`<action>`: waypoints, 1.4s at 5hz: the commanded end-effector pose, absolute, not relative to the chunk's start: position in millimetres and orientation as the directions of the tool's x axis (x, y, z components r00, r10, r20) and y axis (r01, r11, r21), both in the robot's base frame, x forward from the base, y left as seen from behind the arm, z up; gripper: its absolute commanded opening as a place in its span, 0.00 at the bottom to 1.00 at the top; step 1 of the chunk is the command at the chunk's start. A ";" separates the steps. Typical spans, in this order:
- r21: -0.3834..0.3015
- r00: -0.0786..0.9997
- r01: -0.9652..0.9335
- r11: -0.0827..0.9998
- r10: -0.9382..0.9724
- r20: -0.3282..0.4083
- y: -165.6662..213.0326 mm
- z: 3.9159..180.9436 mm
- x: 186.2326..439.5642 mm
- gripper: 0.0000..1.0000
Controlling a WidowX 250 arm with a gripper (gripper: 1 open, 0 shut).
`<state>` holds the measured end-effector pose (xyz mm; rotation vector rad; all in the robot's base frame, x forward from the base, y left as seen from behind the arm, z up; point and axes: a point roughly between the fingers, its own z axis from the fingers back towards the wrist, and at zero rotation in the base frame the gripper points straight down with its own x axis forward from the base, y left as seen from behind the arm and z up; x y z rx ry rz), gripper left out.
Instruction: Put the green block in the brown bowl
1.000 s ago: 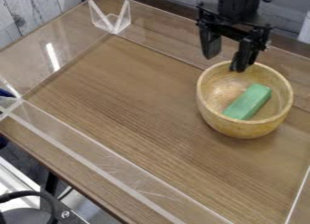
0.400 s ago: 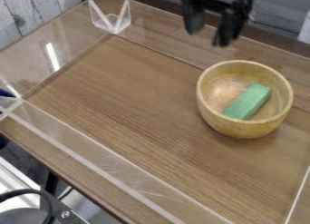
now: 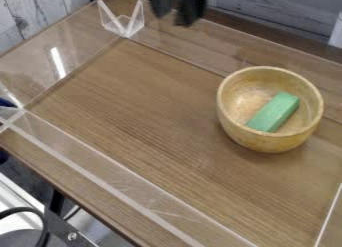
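Since the green block already lies inside the brown bowl, well below-right of the fingers, I'd just clear the gripper away w/o touching anything; it's blurred, can't tell if fingers are parted, nothing held.

Gripper: black, blurred dark fingers, mostly cut off by top edge.

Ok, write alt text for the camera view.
A green block lies inside a brown wooden bowl at the right of a wooden table. The robot's pincer is blurred at the top edge, apart from the bowl.
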<state>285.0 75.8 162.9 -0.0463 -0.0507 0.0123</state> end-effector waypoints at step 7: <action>0.024 1.000 0.002 1.000 -0.002 -0.008 112.0 66.0 271.9 0.00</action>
